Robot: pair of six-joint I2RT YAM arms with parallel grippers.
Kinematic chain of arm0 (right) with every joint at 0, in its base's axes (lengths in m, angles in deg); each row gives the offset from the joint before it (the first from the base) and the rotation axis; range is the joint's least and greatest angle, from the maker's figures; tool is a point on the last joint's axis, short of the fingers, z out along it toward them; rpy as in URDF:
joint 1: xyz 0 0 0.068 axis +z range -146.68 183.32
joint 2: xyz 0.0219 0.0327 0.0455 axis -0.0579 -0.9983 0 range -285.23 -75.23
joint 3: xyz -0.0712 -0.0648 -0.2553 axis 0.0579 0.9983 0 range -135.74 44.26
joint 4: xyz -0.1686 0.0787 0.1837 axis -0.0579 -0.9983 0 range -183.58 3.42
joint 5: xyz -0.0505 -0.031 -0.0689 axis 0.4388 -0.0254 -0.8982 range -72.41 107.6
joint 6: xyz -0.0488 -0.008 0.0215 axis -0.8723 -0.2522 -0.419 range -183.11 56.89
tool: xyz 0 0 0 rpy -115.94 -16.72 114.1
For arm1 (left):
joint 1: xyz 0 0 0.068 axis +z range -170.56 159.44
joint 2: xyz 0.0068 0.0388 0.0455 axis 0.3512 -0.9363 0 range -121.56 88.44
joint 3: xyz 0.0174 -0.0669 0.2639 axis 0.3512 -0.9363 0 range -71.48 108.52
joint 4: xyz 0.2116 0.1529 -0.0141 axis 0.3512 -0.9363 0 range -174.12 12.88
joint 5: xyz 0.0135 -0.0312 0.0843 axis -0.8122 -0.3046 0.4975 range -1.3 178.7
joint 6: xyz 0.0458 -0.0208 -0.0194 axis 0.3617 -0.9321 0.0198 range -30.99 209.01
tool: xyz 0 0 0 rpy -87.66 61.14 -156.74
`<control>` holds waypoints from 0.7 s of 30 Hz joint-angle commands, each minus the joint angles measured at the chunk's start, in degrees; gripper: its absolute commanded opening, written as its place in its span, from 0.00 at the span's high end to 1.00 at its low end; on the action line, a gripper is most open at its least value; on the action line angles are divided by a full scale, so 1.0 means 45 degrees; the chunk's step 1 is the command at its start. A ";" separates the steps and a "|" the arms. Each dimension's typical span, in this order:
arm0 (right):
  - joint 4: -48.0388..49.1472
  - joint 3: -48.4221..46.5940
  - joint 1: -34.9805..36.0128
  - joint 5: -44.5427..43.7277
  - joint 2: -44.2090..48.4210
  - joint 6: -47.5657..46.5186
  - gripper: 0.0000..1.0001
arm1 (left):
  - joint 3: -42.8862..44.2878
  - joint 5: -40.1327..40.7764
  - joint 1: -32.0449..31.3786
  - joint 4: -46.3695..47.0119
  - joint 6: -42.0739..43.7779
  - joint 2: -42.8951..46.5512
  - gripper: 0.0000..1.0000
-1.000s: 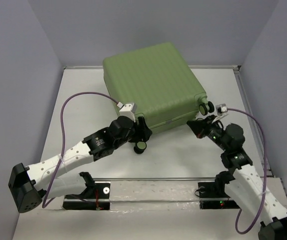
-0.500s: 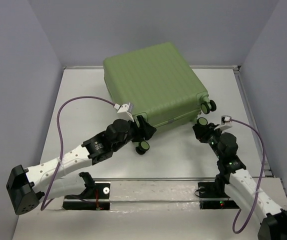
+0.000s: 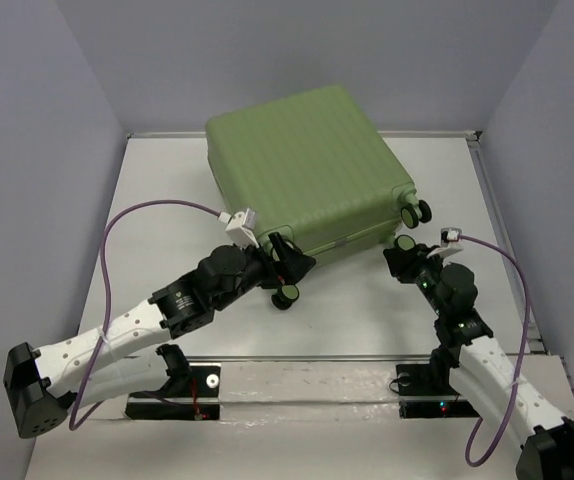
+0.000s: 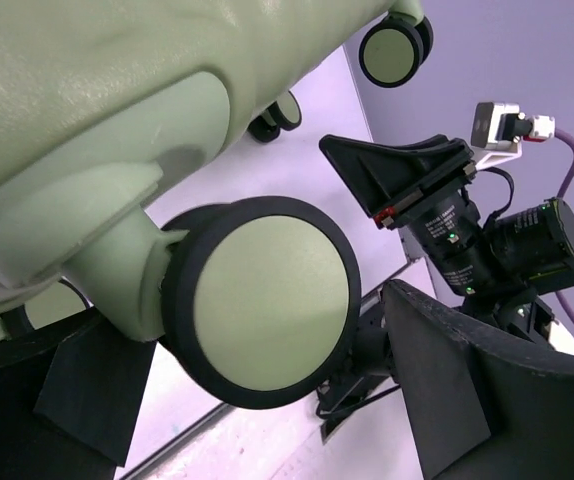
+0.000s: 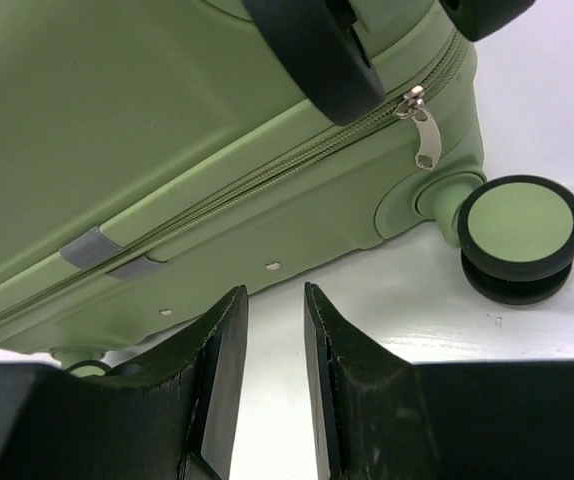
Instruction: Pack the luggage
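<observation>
While the luggage (image 3: 307, 170) lies zipped shut on the bench (image 3: 157, 210), I see my left fingers (image 4: 447, 385) spread wide on either side of a wheel (image 4: 272, 300), and my right fingers (image 5: 352, 390) slightly parted and empty.

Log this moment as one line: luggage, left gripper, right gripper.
luggage: closed, zipped, lying flat | left gripper: open, at wheel | right gripper: slightly open, empty, facing zipper

The right pincer (image 5: 275, 296), narrowly parted, faces the zipped luggage (image 5: 117, 130) beside a wheel (image 5: 520, 225).
</observation>
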 commanded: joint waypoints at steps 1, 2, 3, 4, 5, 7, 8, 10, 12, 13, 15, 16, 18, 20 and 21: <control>-0.0196 -0.0453 -0.0038 0.0001 0.0143 -0.0401 0.65 | 0.0343 -0.0193 -0.0187 0.2921 -0.1000 0.1266 0.01; -0.0196 -0.0453 -0.0038 0.0021 0.0124 -0.0381 0.65 | 0.0266 -0.0134 -0.0187 0.2765 -0.1176 0.1344 0.01; -0.0196 -0.0453 -0.0038 0.0021 0.0104 -0.0381 0.65 | 0.0207 -0.0095 -0.0187 0.2783 -0.1333 0.1364 0.01; -0.0196 -0.0472 -0.0038 0.0040 0.0085 -0.0381 0.65 | 0.0110 -0.0056 -0.0187 0.2803 -0.1760 0.1403 0.01; -0.0196 -0.0472 -0.0038 0.0060 0.0123 -0.0342 0.65 | -0.0239 -0.0017 -0.0187 0.3054 -0.2383 0.1500 0.01; -0.0196 -0.0472 -0.0038 0.0118 0.0143 -0.0342 0.65 | -0.0923 0.0023 -0.0187 0.3717 -0.2988 0.1714 0.01; -0.0235 -0.0491 -0.0038 0.0176 0.0201 -0.0361 0.65 | -0.1681 0.0216 -0.0207 0.4436 -0.3304 0.2025 0.01; -0.0351 -0.0511 -0.0038 0.0235 0.0241 -0.0497 0.64 | -0.2311 0.0742 -0.0207 0.5008 -0.3851 0.2378 0.01; -0.0488 -0.0511 -0.0038 0.0236 0.0279 -0.0576 0.64 | -0.2876 0.1270 -0.0207 0.5477 -0.3893 0.2828 0.01; -0.0489 -0.0492 -0.0038 0.0236 0.0260 -0.0615 0.64 | -0.2957 0.1273 -0.0207 0.5556 -0.3873 0.2945 0.01; -0.0489 -0.0414 -0.0038 0.0236 0.0260 -0.0616 0.64 | -0.2958 0.1526 -0.0207 0.5616 -0.3659 0.3063 0.01; -0.0508 -0.0394 -0.0038 0.0216 0.0260 -0.0635 0.64 | -0.2939 0.1566 -0.0207 0.5635 -0.3639 0.3083 0.01; -0.0509 -0.0336 -0.0038 0.0235 0.0202 -0.0576 0.64 | -0.2977 0.1449 -0.0207 0.5635 -0.3716 0.3083 0.01; -0.0509 -0.0335 -0.0038 0.0313 0.0202 -0.0518 0.64 | -0.3113 0.1235 -0.0207 0.5577 -0.3814 0.3083 0.01; -0.0509 -0.0335 -0.0038 0.0333 0.0221 -0.0518 0.64 | -0.3288 0.1215 -0.0207 0.5364 -0.3911 0.3122 0.01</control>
